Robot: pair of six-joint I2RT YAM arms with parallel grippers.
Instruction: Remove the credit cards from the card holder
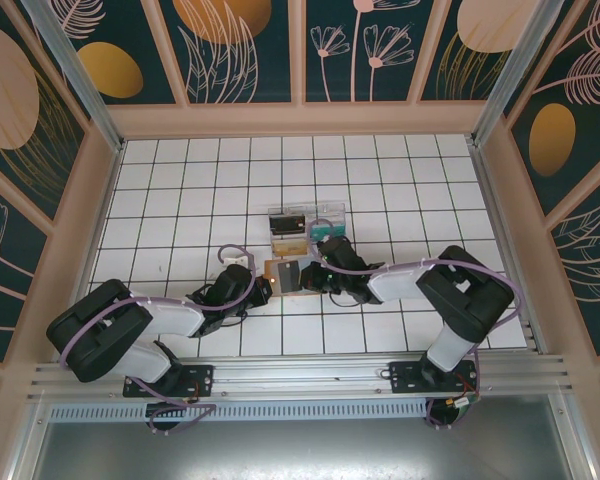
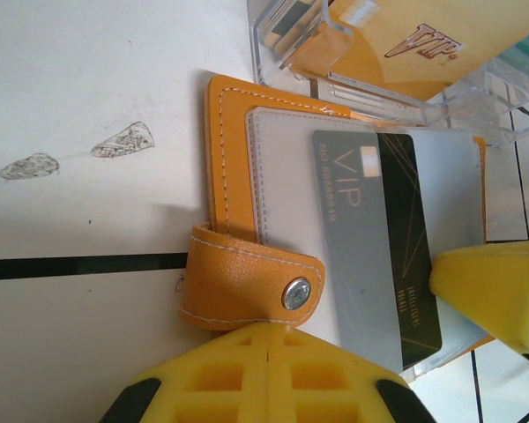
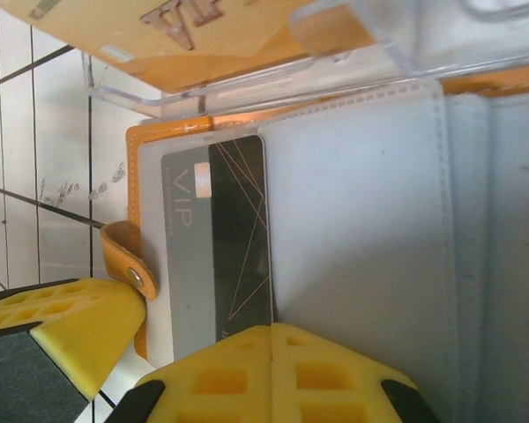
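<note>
The tan-orange card holder (image 1: 285, 272) lies open on the tiles, its pale blue-grey pocket panels (image 3: 361, 229) facing up. A grey and black VIP card (image 2: 370, 220) (image 3: 216, 229) sticks partly out of a pocket. My left gripper (image 1: 264, 290) (image 2: 278, 328) is shut, its tips touching the snap strap (image 2: 238, 282) at the holder's edge. My right gripper (image 1: 315, 277) (image 3: 271, 328) is shut too, with its tips resting where the card's long edge meets the pocket panel. The holder's thin edge seems to be between my left fingers, and my right fingers may hold something thin too.
A clear compartmented plastic tray (image 1: 325, 212) (image 2: 406, 97) stands just behind the holder, almost touching it. It holds a gold VIP card (image 2: 406, 35) (image 3: 159, 26) and teal cards (image 1: 327, 231). White tiled table stretches around, bordered by raised walls.
</note>
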